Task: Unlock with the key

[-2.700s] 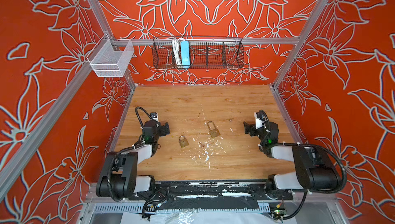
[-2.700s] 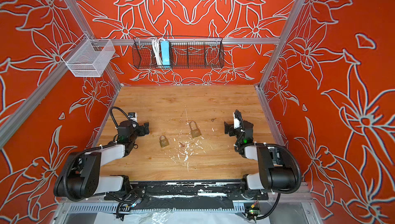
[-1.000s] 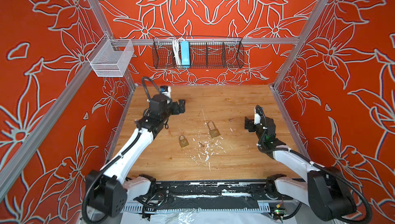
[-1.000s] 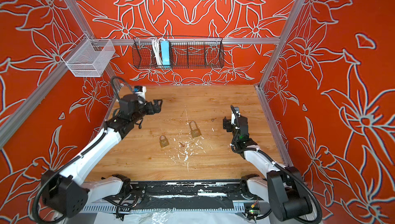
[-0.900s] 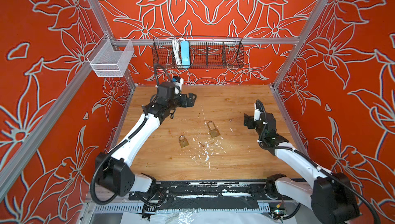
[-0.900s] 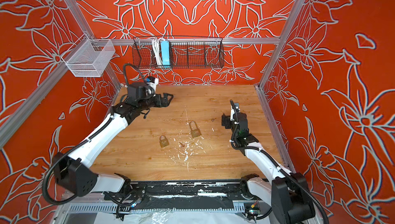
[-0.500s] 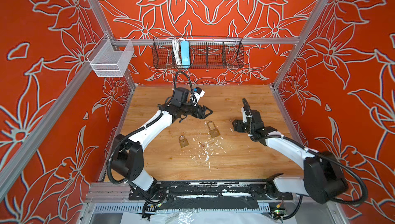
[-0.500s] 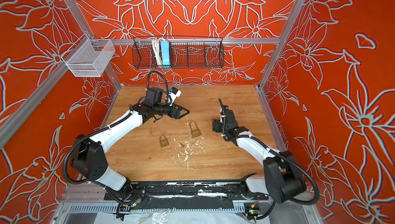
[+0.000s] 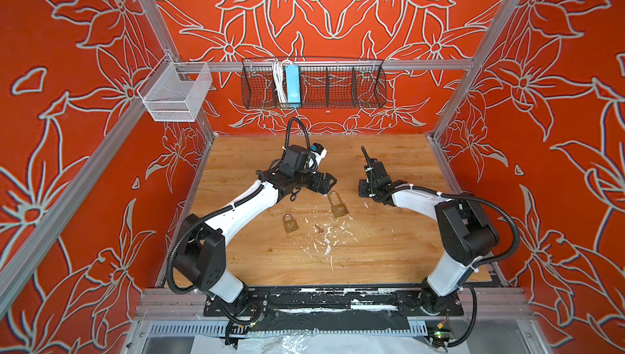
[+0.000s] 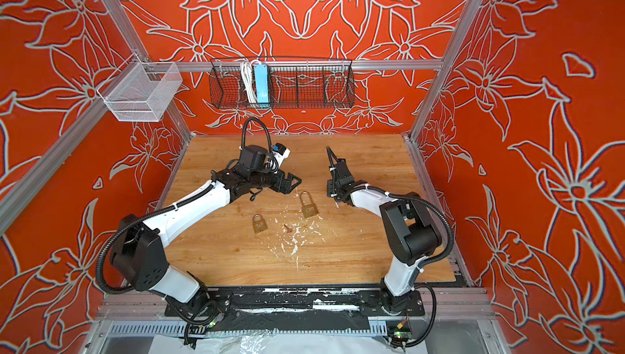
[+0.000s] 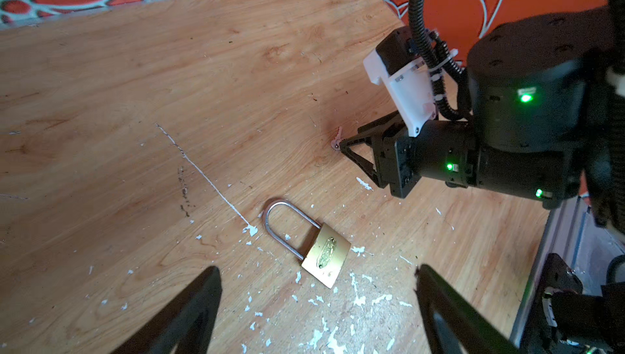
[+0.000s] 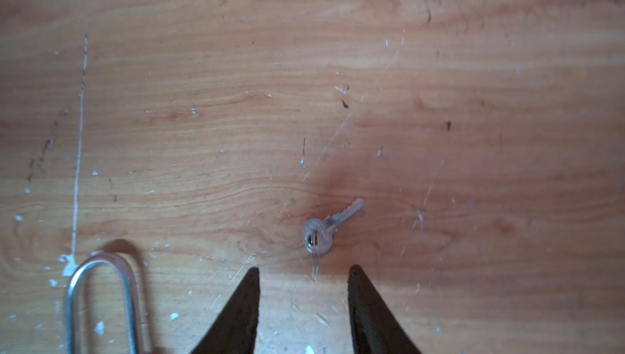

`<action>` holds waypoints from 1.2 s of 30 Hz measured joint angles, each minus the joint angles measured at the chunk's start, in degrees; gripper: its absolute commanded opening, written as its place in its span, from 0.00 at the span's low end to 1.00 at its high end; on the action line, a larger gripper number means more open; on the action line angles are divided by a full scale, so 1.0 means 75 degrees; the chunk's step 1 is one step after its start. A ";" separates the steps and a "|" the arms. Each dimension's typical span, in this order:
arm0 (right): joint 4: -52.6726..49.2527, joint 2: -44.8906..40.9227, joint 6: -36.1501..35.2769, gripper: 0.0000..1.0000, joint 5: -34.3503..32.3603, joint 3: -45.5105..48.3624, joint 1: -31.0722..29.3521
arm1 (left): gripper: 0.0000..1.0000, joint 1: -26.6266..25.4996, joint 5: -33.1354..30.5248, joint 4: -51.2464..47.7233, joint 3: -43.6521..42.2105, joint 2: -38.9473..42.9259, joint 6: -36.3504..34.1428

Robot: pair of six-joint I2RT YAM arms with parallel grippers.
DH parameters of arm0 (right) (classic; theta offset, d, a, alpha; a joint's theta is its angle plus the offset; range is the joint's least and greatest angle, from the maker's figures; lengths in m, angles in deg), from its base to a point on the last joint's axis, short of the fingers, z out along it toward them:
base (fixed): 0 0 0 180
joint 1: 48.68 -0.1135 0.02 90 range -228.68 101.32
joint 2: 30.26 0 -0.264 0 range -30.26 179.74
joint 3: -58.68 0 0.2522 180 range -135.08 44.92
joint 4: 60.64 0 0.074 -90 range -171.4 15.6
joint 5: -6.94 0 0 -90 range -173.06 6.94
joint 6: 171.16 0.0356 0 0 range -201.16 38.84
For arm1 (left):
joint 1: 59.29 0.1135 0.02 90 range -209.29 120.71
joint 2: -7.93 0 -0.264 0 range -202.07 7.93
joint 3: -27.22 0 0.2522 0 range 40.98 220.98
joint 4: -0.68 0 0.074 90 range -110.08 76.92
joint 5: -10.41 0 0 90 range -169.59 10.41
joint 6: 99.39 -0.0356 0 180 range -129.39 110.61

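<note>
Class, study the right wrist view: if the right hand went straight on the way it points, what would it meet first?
Probably the key, lying on the table just ahead of the right hand, in line with its open gap; depth is unclear.

- The white-and-black left arm (image 9: 250,200) is pointing its black two-fingered left gripper (image 9: 330,181) rightward, jaws standing wide apart.
- The matching black right gripper (image 12: 303,269) is angling leftward, low, jaws standing narrowly apart.

Two padlocks (image 9: 339,208) (image 9: 290,223), at least one key (image 12: 329,229), two baskets (image 9: 176,98) (image 9: 338,88)
</note>
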State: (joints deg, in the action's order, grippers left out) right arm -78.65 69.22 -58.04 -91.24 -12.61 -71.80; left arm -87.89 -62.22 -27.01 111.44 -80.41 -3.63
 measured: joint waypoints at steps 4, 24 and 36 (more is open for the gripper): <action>-0.0131 0.0227 -0.0041 0.31 -0.0137 -0.0361 0.0000 | 0.91 0.0015 -0.0233 0.0017 -0.0012 0.0248 0.0032; -0.0323 0.1049 -0.0009 0.15 -0.0195 -0.0577 0.0000 | 0.91 0.0860 0.0592 0.1000 -0.0484 0.0729 0.1055; -0.0058 0.0880 -0.0289 0.00 -0.0125 -0.0356 0.0000 | 0.91 0.0973 0.0924 0.1163 -0.0481 0.0673 0.1282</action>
State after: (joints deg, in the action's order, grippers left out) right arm -79.09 75.82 -60.21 -92.18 -15.28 -71.80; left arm -80.59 -55.29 -18.29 107.83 -75.36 5.98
